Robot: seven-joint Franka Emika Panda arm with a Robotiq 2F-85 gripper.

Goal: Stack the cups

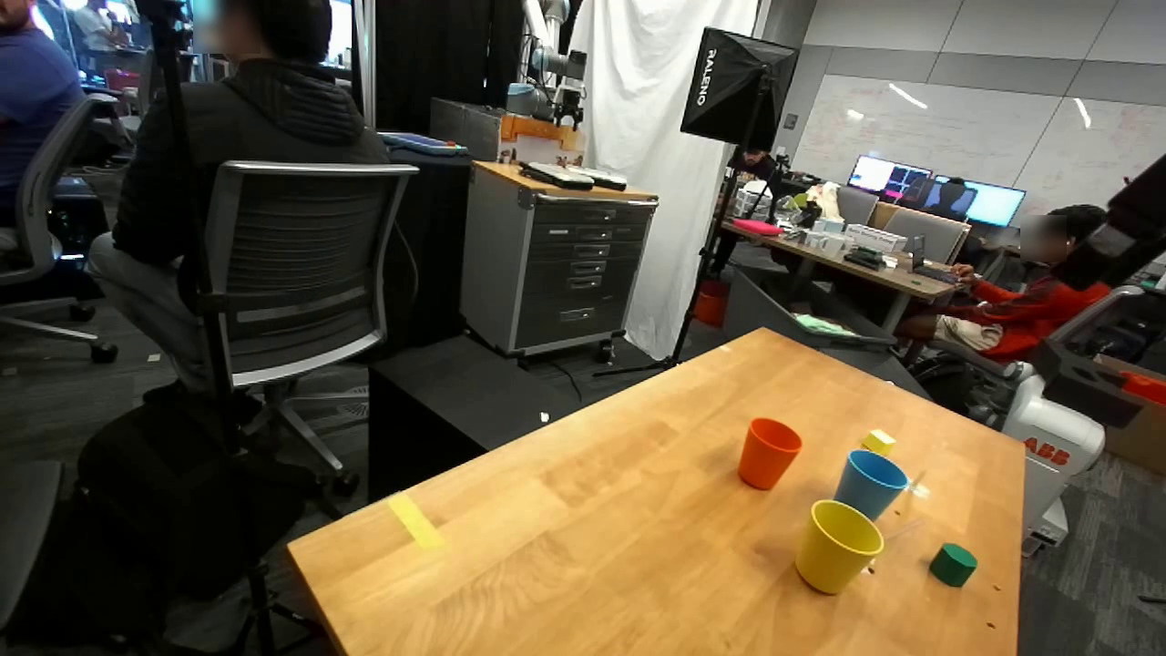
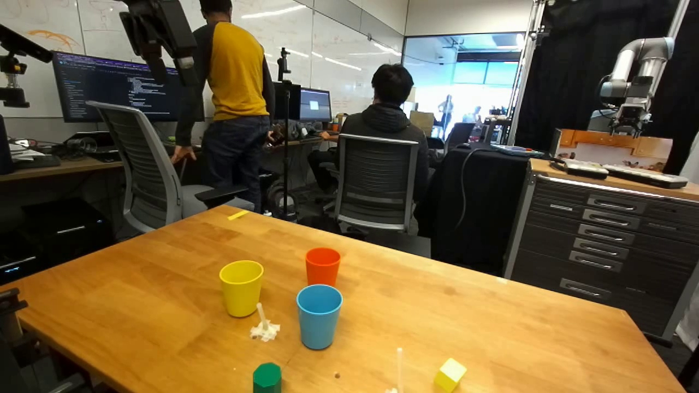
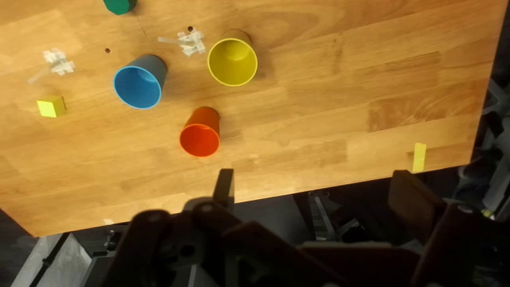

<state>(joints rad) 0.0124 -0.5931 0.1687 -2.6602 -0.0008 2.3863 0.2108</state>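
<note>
Both fingers (image 3: 223, 188) of the pincer (image 3: 313, 191) stand well apart in the lower half of the wrist view, a broad gap between them; in an exterior view I see it hanging at the upper left of the frame. Biggest thing before me is the wooden desk (image 1: 547, 528), stretching across the lower middle and right of the frame in an exterior view. Behind it, at upper middle, stands a dark drawer cabinet (image 1: 583, 273). Up on the desk, next in size, a yellow plastic tumbler (image 3: 233, 61) is at the upper middle of the wrist view, a light blue tumbler (image 3: 140, 84) toward the upper left and a red-orange tumbler (image 3: 200, 135) just left of centre, each upright on its own with its mouth up, near the others yet apart. Smaller again, a green many-sided block (image 3: 119, 5) is cut off by the wrist view's top edge, left of the middle, while a yellow cube (image 3: 51, 106) sits at the left side. Slightest, to my eye, are a patch of white tape (image 3: 196, 48) just beside the yellow tumbler and a strip of yellow tape (image 3: 419, 157) at the right, near the desk's edge.
</note>
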